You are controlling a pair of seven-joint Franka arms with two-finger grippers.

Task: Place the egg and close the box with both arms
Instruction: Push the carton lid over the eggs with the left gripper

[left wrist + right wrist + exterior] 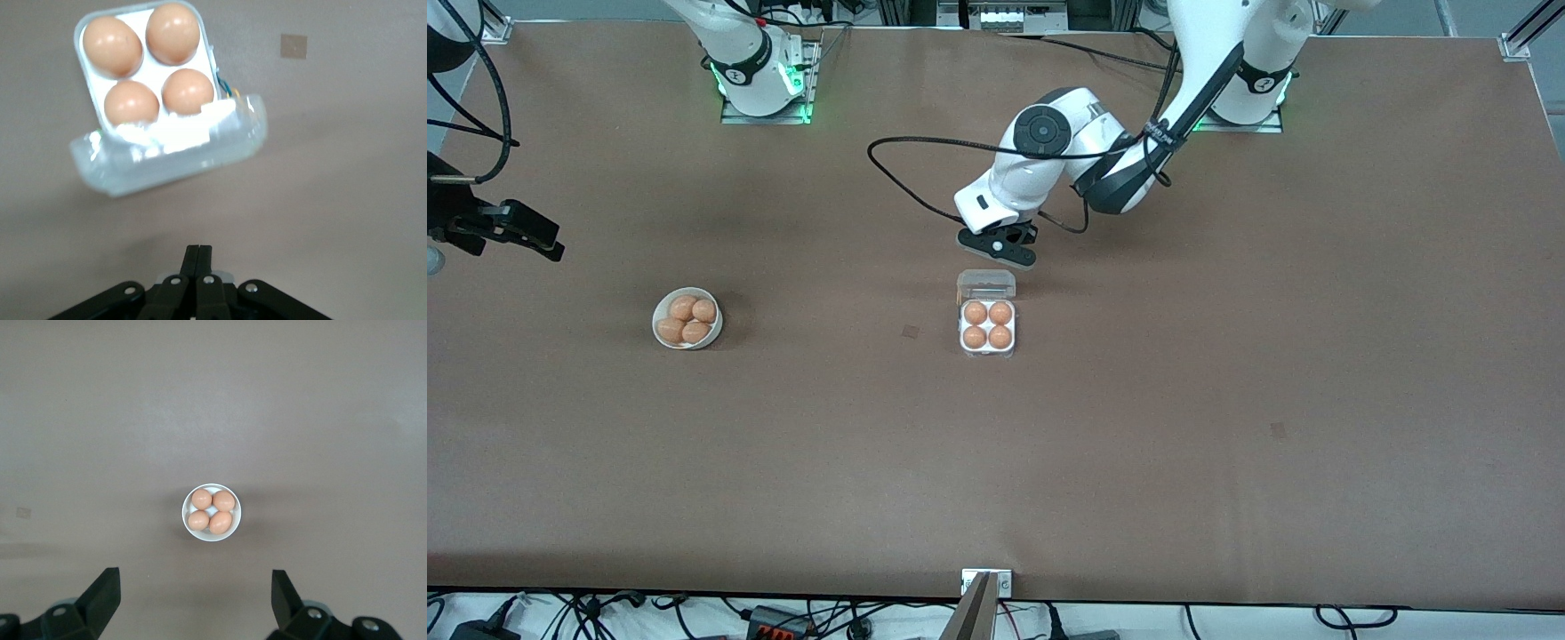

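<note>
The left tool point(1007, 250) hangs with its fingers point(198, 263) pressed together on nothing, low over the counter point(1227, 373), just above the open lid's edge on the side toward the arms' bases. Below it lies the egg carton point(988, 340), near the middle of the counter: a whitish four-cup tray with an egg in each cup, its clear hinged lid point(986, 284) standing raised and open on the side farther from the front camera. Tray and lid are in line from the front camera toward the bases, hinge between them. The four carton eggs point(988, 324) sit in a square, two and two; in the left wrist view each egg point(112, 45) shows a rounded top, so their long axes stand roughly upright in the cups. The right tool point(511, 233) waits with its fingers point(100, 597) spread wide and empty, up in the air at the right arm's end of the counter. Under its camera sits a round white bowl point(660, 313) holding four more brown eggs point(211, 510), well apart from the carton.
</note>
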